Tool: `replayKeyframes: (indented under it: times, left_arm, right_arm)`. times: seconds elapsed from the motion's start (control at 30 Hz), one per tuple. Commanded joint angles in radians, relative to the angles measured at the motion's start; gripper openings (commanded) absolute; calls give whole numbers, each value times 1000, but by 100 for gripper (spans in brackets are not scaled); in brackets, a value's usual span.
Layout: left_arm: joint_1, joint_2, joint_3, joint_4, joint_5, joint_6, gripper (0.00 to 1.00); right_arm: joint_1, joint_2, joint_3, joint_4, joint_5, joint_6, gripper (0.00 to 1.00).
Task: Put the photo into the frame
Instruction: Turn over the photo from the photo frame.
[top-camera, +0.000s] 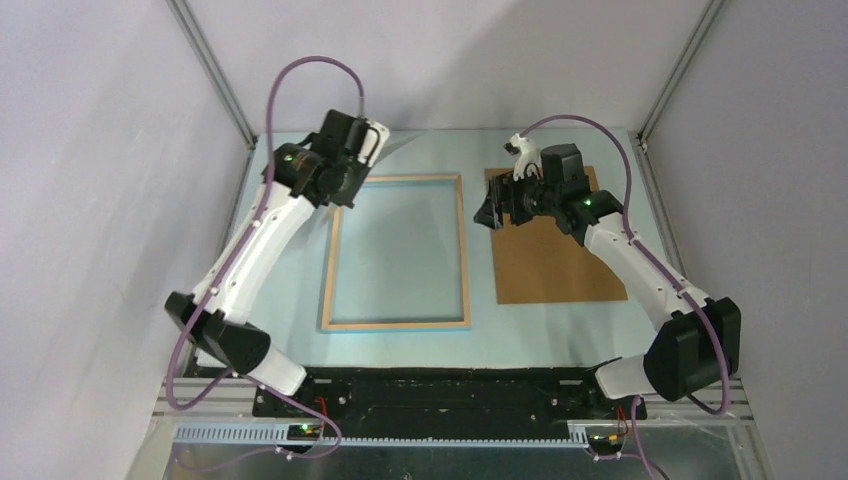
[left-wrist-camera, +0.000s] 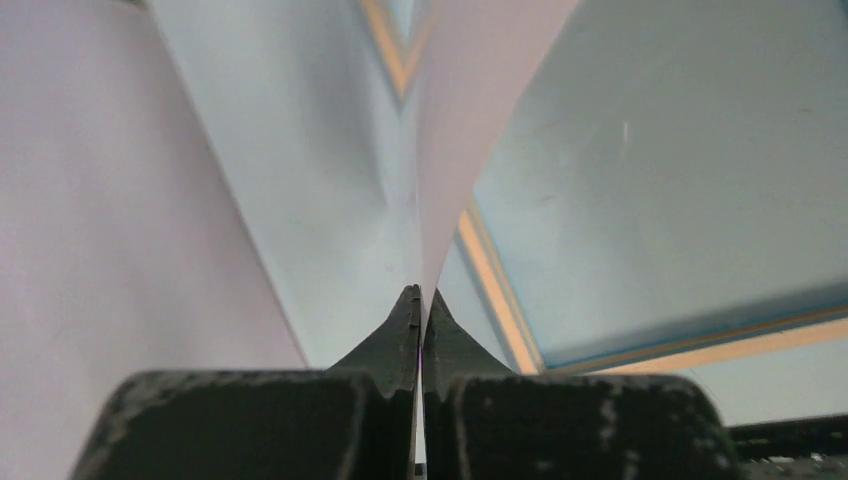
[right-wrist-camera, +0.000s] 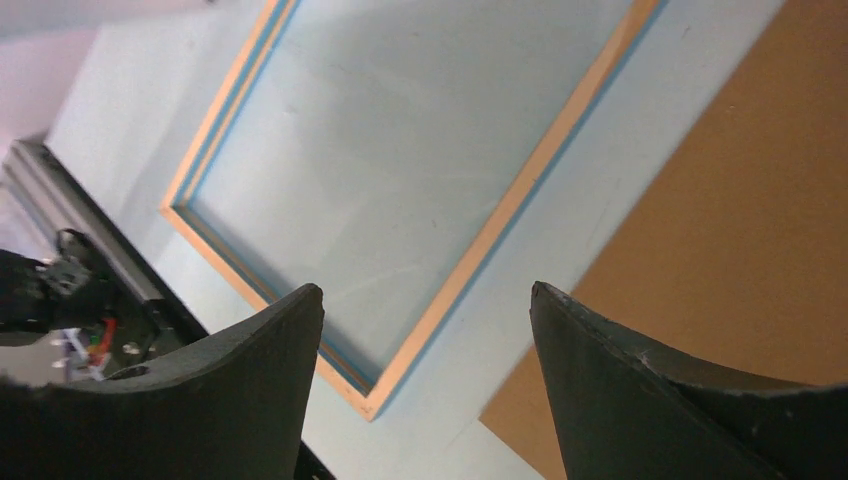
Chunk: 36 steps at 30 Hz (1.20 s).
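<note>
Frame (top-camera: 331, 270) flat, pale wood up — photo (left-wrist-camera: 455, 140) curved, white back.

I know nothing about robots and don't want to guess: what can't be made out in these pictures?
The photo: printed side unseen; the left wrist view shows only white sheet pinched in the left gripper.
The brown board: far-left part, top view, covered by the right gripper.
The frame: underside, every view, lying against the table.

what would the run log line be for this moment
left hand shut on photo | right hand open near backing board | frame flat, empty
</note>
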<state>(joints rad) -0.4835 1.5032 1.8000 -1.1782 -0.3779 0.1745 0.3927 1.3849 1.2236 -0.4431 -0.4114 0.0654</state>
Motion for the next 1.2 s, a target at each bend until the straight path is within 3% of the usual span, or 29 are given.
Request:
replayKeyframes:
  times: [0.0, 0.13, 0.43, 0.63, 1.17]
  left_arm:
    - [-47, 109, 40, -16, 112, -55, 0]
    - [-69, 226, 67, -14, 293, -125, 0]
    - [-97, 407, 136, 5, 541, -244, 0]
    - [-103, 468, 129, 96, 702, -316, 0]
    - [-163, 506, -32, 365, 863, -485, 26]
  right_arm:
    - [-51, 38, 43, 111, -189, 134, 80]
    - [-68, 86, 45, 202, -261, 221, 84]
    - [-90, 233, 44, 361, -370, 439, 98]
    - [-101, 315, 43, 378, -366, 492, 99]
    - [-168, 424, -43, 493, -393, 587, 99]
